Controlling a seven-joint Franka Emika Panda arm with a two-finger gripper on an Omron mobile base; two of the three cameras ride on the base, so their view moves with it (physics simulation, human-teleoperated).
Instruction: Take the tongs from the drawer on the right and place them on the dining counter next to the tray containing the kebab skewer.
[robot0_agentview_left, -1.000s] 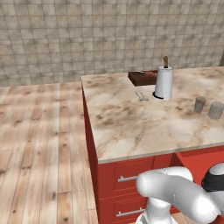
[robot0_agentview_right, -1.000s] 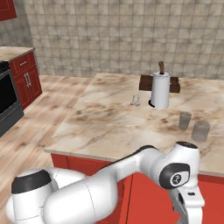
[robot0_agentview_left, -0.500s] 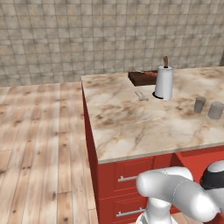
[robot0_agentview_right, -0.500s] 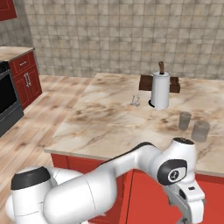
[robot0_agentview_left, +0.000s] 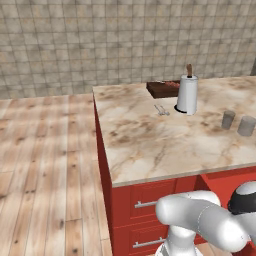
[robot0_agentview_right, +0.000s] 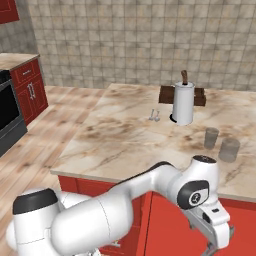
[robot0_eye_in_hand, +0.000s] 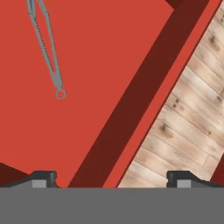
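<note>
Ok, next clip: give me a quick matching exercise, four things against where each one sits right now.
Things:
1. tongs
2. tray
3. paper towel roll
4. two grey cups

Places:
A. dining counter, at its far edge
B. inside the open red drawer
C. right of the roll, nearer the front edge
D. upright just in front of the tray

Pairs: 1-B, 2-A, 3-D, 4-C

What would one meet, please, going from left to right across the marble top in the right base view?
Small silvery utensil → paper towel roll standing in front of the tray → darker grey cup → lighter grey cup.
</note>
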